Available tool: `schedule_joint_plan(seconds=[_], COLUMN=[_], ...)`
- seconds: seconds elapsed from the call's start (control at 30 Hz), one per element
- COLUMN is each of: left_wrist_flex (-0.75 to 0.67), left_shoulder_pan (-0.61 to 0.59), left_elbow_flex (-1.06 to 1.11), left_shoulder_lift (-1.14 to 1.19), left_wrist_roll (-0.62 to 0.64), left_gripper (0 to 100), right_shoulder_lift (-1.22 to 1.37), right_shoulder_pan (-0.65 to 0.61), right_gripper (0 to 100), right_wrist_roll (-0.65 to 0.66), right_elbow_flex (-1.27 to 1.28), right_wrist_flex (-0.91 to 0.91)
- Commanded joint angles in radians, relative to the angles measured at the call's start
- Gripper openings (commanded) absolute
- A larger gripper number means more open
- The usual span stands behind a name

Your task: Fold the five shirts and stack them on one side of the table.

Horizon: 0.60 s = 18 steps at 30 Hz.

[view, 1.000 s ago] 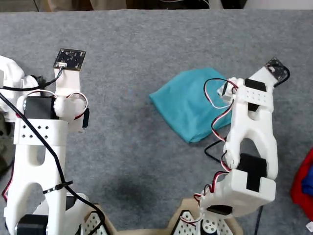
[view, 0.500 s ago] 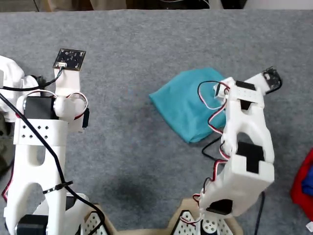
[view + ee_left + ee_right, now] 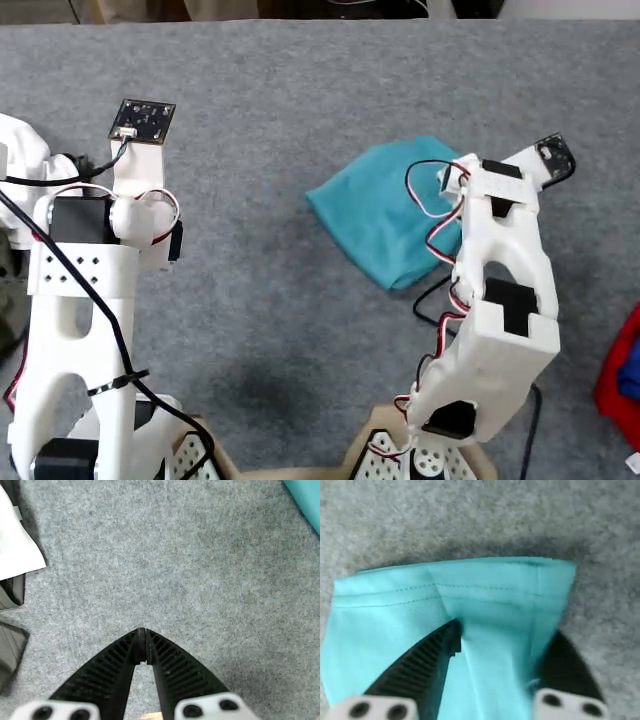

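Observation:
A teal shirt (image 3: 375, 215) lies bunched on the grey table (image 3: 300, 90), right of centre. My right arm (image 3: 500, 260) stands over the shirt's right part. In the right wrist view my right gripper (image 3: 505, 640) is closing on a fold of the teal shirt (image 3: 495, 600), whose hemmed edge lies just beyond the fingertips. My left gripper (image 3: 141, 647) is shut with nothing in it, over bare table on the left side. A corner of the teal shirt (image 3: 306, 500) shows far from it.
A white garment (image 3: 20, 150) lies at the table's left edge, beside my left arm (image 3: 80, 300), with dark items (image 3: 10, 590) next to the white garment (image 3: 15, 545). Red and blue cloth (image 3: 620, 370) sits at the right edge. The far strip of the table is open.
My right arm has swung a little to the left over the teal shirt. The left arm has kept still.

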Motion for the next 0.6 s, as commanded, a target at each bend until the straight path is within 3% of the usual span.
schedule_joint_plan(seconds=[0.0, 0.23, 0.33, 0.57], left_wrist_flex=[-0.005, -0.005, -0.005, -0.005], left_shoulder_pan=[-0.009, -0.009, -0.009, -0.009], left_elbow_flex=[-0.002, -0.002, -0.002, -0.006], left_shoulder_lift=[-0.022, -0.022, -0.022, -0.022], left_wrist_roll=[-0.006, -0.006, -0.006, -0.006], left_gripper=[2, 2, 2, 2], right_shoulder_lift=[-0.001, 0.012, -0.004, -0.065], right_shoulder_pan=[0.010, 0.013, 0.036, 0.136], right_gripper=[11.8, 10.0, 0.5, 0.5], right_wrist_roll=[0.043, 0.051, 0.058, 0.130], right_elbow_flex=[-0.053, -0.058, -0.058, -0.058], right_wrist_flex=[-0.048, -0.044, -0.044, -0.040])
